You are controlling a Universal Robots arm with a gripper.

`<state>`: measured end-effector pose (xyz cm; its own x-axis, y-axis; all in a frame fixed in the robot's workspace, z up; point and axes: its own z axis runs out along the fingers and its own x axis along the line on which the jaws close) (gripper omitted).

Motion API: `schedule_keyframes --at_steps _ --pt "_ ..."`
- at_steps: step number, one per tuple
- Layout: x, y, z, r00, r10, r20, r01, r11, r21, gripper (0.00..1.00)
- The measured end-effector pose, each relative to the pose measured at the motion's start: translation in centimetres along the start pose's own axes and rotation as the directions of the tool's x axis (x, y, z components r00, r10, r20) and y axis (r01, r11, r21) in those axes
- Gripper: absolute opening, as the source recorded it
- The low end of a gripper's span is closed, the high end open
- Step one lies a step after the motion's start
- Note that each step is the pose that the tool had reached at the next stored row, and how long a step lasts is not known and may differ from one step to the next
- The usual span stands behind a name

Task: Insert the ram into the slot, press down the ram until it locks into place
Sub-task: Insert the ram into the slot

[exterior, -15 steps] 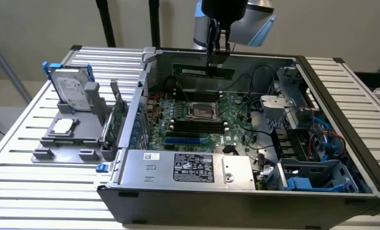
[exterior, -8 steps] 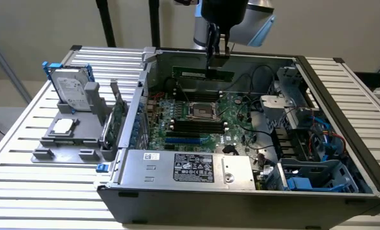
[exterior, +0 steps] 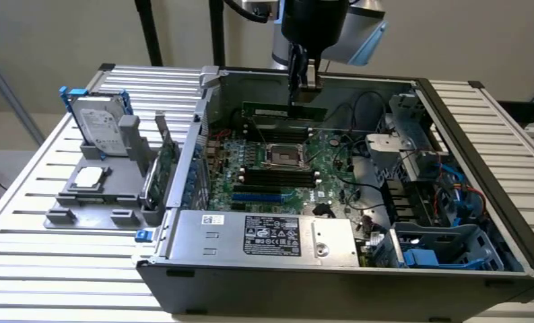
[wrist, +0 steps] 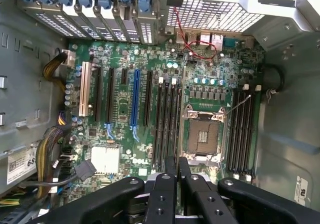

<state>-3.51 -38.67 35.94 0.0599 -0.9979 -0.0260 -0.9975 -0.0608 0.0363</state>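
Hanging over the far side of the motherboard (exterior: 276, 158), the tool (exterior: 306, 84) has its fingers drawn almost together, apparently pinching the top edge of the ram (exterior: 280, 110). The ram stands on edge directly beneath the tool, its long axis running from the exterior view's left to its right, parallel to the black slots (exterior: 285, 129) just below it. Whether it is seated yet is unclear.

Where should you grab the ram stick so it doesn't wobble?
Grab it at the middle of its long top edge, coming straight down from above. The ram stands on edge and is thin and flat, so pinching its two broad faces holds it steady and leaves the bottom edge free. The end effector grips it right there.
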Motion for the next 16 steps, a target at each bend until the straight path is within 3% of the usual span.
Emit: schedule_keyframes --at_steps 16 --pt "0.1 -0.11 2.92 0.9995 -0.031 -0.0011 0.031 0.9995 -0.0008 0.13"
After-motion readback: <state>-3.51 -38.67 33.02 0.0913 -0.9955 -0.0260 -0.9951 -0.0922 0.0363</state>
